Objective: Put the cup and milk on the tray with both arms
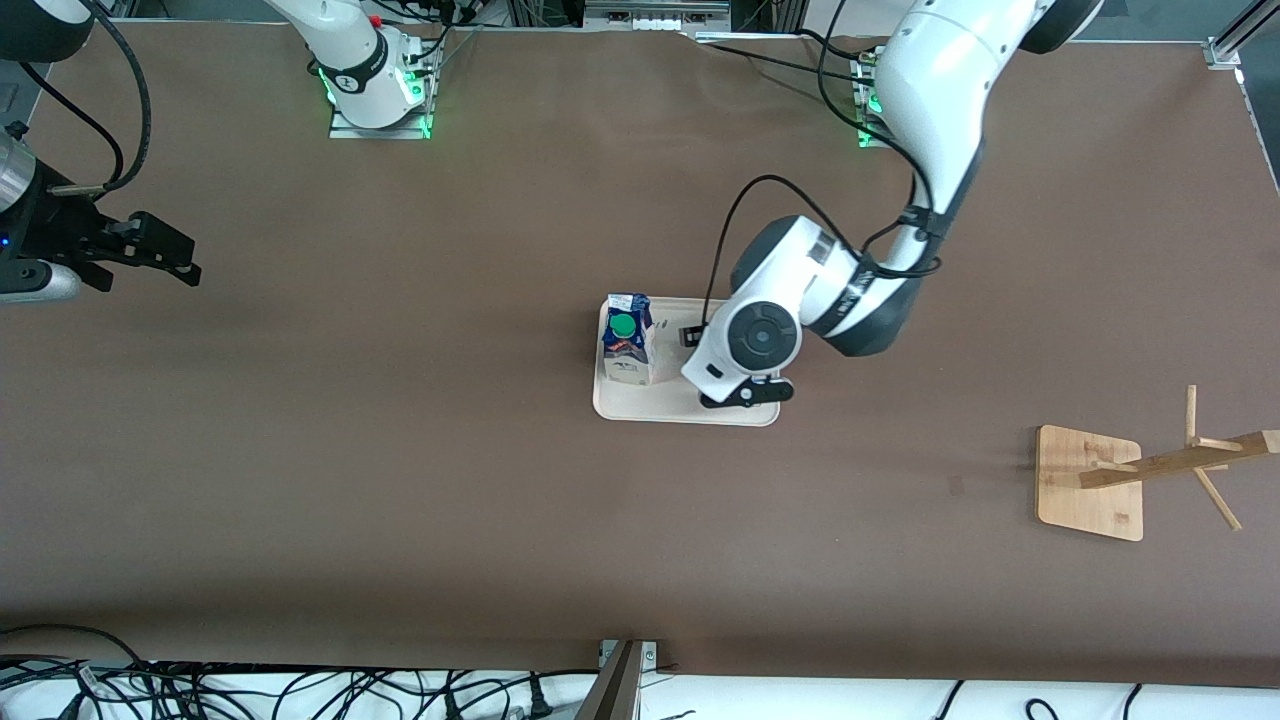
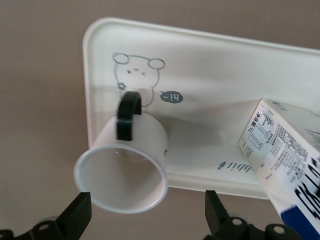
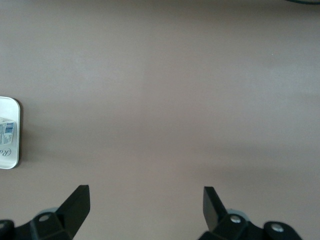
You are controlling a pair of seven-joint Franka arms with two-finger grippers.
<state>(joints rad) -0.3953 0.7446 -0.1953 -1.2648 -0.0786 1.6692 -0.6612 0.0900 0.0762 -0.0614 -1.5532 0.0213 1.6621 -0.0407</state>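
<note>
1. Tray (image 1: 640, 405) sits mid-worktop (image 1: 400, 450), cream, rounded corners; in my left wrist view I read the rabbit drawing and lettering on its floor (image 2: 210, 65).
2. Milk (image 1: 627, 340) stands upright on the tray, at the end toward the right arm, green cap up. Left wrist view shows its printed side (image 2: 285, 150), with clear tray floor between it and the cup.
3. Cup (image 2: 125, 167) stands on the tray floor, close to the rim at the end toward the left arm, black handle showing, open mouth facing my wrist camera. From the front view I cannot see it; the left arm's wrist covers it.
4. Left tool (image 2: 147, 215) hangs over the cup. Fingers (image 2: 75, 217) spread wide, one on each side of the cup's mouth, no contact that I can see. It grips nothing.
5. Left arm (image 1: 930, 120) reaches from its base down over the tray's end, hiding that part from the front camera.
6. Right tool (image 1: 150, 250) waits over bare worktop at the right arm's end, well apart from the tray. Right wrist view (image 3: 145, 210) shows its fingers spread, nothing between them, and one end of the tray (image 3: 10, 132) at the picture's edge.
7. Wooden rack (image 1: 1090, 480) with a square base and slanted pegged post stands at the left arm's end, nearer my front camera than the tray, well apart from it.
</note>
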